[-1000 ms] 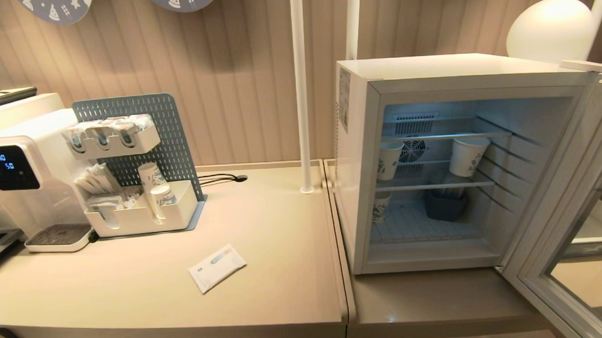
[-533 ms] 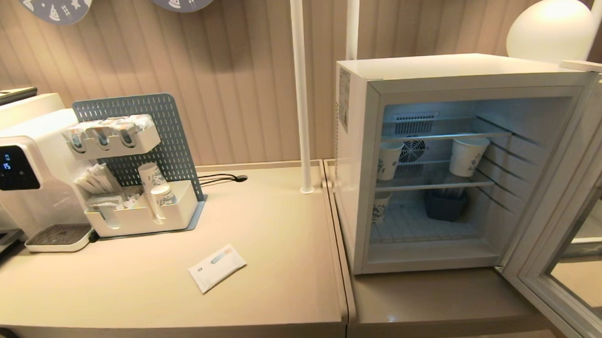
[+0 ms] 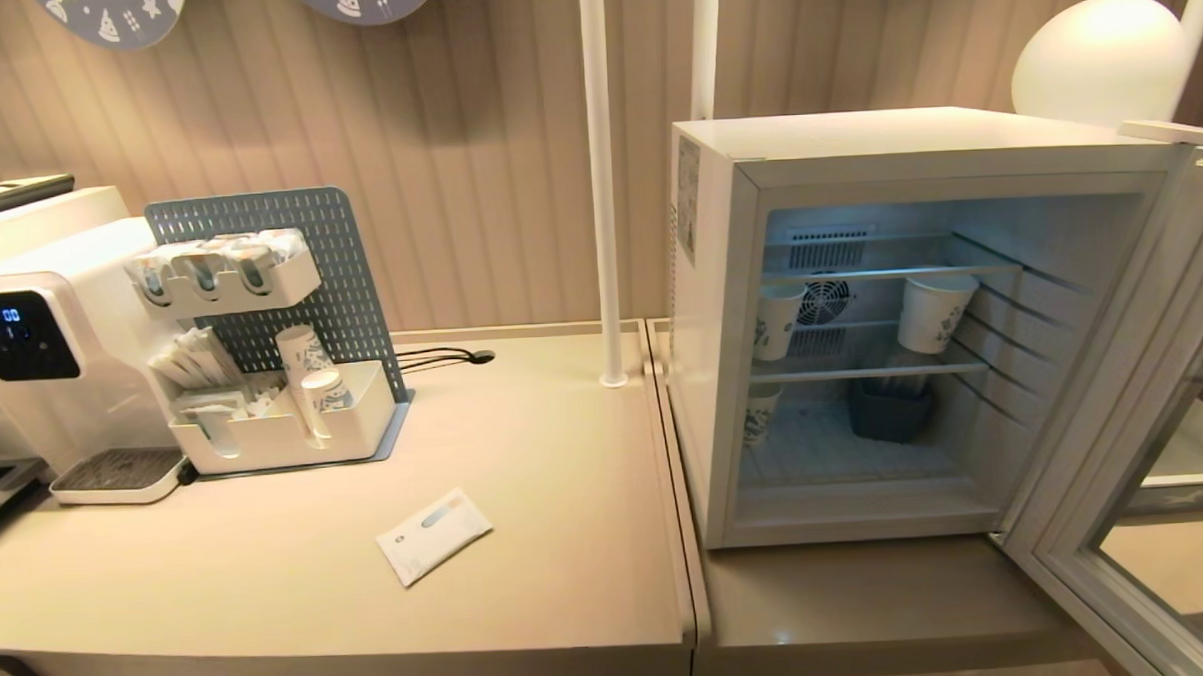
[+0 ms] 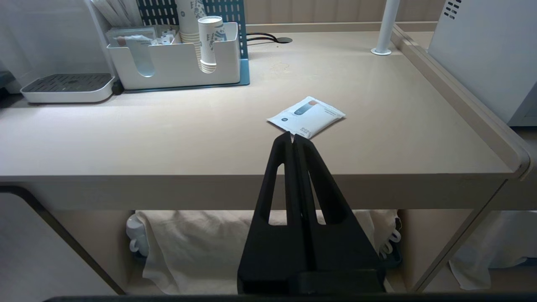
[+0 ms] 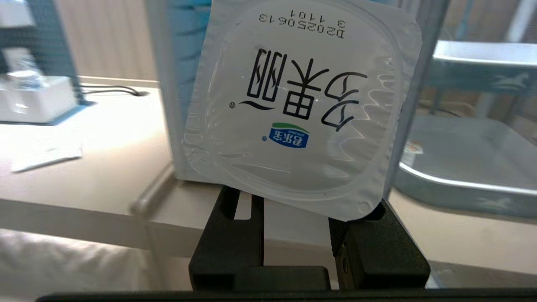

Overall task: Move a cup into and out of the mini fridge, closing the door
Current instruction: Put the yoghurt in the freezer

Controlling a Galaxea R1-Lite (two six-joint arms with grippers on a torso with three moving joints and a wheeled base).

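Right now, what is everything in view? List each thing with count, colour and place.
mini fridge: one, white, on the right table.
door: one, pale frame with glass, swung open at the fridge's right.
paper cups: three in the fridge, white with blue pattern; two on the middle shelf, one lower left.
bin: one, dark, fridge floor.
organiser: one, white with blue pegboard, left table; holds more cups and sachets.
dispenser: one, white, far left.
packet: one, white, flat on the left table.
lamp: one, white globe, behind the fridge.
cup: one, foil-lidded, in the right gripper.
left gripper: black, shut, before the table edge.
right gripper: black, shut on the cup.
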